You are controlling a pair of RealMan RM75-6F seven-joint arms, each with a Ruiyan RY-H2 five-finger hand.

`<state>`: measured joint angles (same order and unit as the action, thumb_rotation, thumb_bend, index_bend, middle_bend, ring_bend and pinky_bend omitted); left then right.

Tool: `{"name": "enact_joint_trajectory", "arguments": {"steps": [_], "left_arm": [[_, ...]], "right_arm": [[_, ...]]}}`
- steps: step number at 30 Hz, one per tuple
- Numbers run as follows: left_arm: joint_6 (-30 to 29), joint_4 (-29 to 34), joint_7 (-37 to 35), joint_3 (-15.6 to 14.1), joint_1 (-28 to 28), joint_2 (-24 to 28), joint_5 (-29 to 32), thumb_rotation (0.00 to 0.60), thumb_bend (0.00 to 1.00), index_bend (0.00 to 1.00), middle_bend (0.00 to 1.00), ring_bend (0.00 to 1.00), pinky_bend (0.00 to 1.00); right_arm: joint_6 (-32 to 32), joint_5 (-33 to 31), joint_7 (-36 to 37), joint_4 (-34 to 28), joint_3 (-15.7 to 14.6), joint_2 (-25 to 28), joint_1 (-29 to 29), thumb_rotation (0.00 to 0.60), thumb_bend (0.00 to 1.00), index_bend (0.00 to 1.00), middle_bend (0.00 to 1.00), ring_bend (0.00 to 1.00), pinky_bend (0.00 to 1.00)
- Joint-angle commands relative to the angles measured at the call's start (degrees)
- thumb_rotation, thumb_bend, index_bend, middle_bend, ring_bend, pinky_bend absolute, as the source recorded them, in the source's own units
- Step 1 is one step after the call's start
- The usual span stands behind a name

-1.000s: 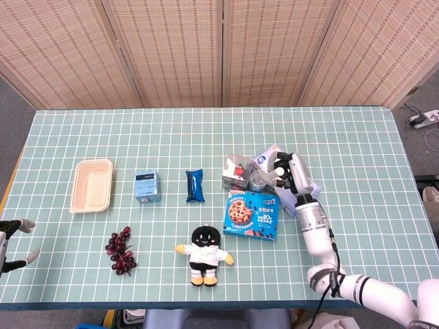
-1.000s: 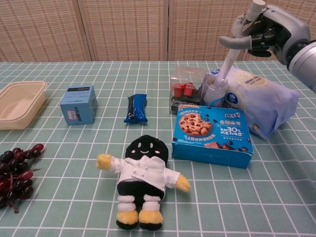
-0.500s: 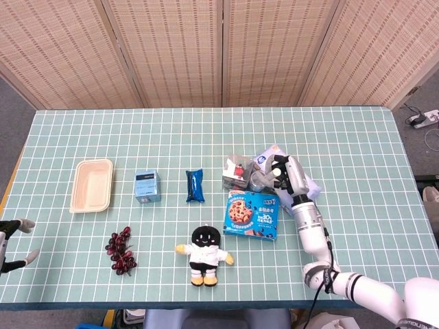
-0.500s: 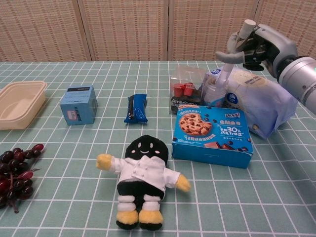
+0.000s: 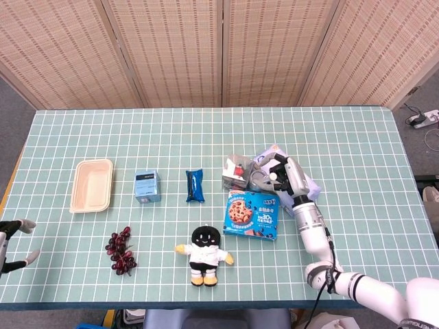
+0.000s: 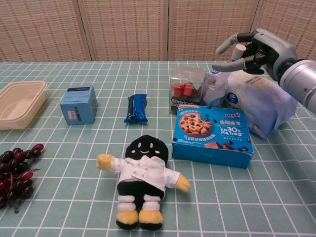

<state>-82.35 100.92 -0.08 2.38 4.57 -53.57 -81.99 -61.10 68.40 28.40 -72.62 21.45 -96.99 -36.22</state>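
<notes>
Bottle (image 6: 213, 90) stood untouched on the desk (image 6: 276, 168) between the cup pack (image 6: 184, 91) and wipes bag (image 6: 261, 101), your right robot hand (image 6: 249, 49) hovered spread wide above it, so the grab wasn't done.

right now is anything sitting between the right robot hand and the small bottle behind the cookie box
A white-capped tube does. The right robot hand hovers with fingers spread just above the small bottle, with the tube between them. The cookie box lies in front of the bottle, the clear snack box beside it, and the wet wipes pack on its other side.
</notes>
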Motion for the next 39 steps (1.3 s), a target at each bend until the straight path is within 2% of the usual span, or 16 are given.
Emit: {"name": "enact_joint_trajectory", "arguments": {"steps": [1,7,13,17,21,24,28,33,35,39], "left_arm": [[0.0,0.0,0.0,0.0,0.0,0.0,0.0,0.6,0.19,0.46,0.44,0.34,0.44],[0.3,-0.1,0.2,0.0,0.1,0.0,0.2,0.6,0.19,0.46,0.44,0.34,0.44],[0.6,-0.1,0.8,-0.1,0.3,-0.2,0.4,0.6,0.19,0.46,0.44,0.34,0.44],[0.8,0.0,1.4,-0.1,0.3,-0.3,0.6,0.6,0.19,0.46,0.44,0.34,0.44],[0.8,-0.2,1.7,0.0,0.4,-0.7,0.6,0.6,0.19,0.42,0.44,0.34,0.44],[0.5,-0.5,2.1,-0.1,0.5,-1.3,-0.1,0.6,0.19,0.36,0.44,0.34,0.44],[0.3,-1.3,2.7,-0.3,0.8,-2.4,-1.3,0.6,0.19,0.34,0.44,0.34,0.44],[0.6,-2.0,3.6,-0.4,1.2,-3.6,-1.7,0.6,0.19,0.34,0.44,0.34,0.44],[0.5,-2.3,4.2,-0.4,1.3,-4.2,-1.9,0.6,0.19,0.34,0.44,0.34,0.44],[0.0,-3.1,5.1,-0.2,1.4,-5.4,-2.4,0.6,0.19,0.37,0.42,0.34,0.44]], "right_arm": [[-0.3,0.5,-0.2,-0.5,-0.2,0.6,0.3,0.6,0.0,0.4,1.0,1.0,1.0],[-3.0,2.6,-2.9,-4.5,-1.2,4.2,2.1,0.6,0.0,0.34,1.0,1.0,1.0],[-3.1,4.9,-6.5,-15.0,-4.0,14.4,5.7,0.6,0.0,0.32,1.0,1.0,1.0],[-4.4,6.6,-11.6,-21.4,-6.3,21.8,8.5,0.6,0.0,0.3,1.0,1.0,1.0],[-6.9,7.5,-18.2,-26.3,-8.7,27.5,11.5,0.6,0.0,0.28,0.9,0.97,1.0],[-9.1,8.4,-21.3,-29.5,-10.7,31.3,14.1,0.6,0.0,0.28,0.82,0.9,1.0],[-14.0,10.7,-24.3,-31.3,-13.4,34.9,18.4,0.6,0.0,0.34,0.71,0.77,0.99],[-18.4,13.1,-22.5,-31.6,-16.2,38.7,23.2,0.6,0.0,0.43,0.57,0.58,0.81],[-20.3,13.7,-22.7,-31.0,-17.4,39.8,25.3,0.6,0.0,0.44,0.54,0.53,0.7],[-24.7,15.9,-22.5,-29.1,-19.2,39.8,28.9,0.6,0.0,0.44,0.52,0.49,0.48]]}}
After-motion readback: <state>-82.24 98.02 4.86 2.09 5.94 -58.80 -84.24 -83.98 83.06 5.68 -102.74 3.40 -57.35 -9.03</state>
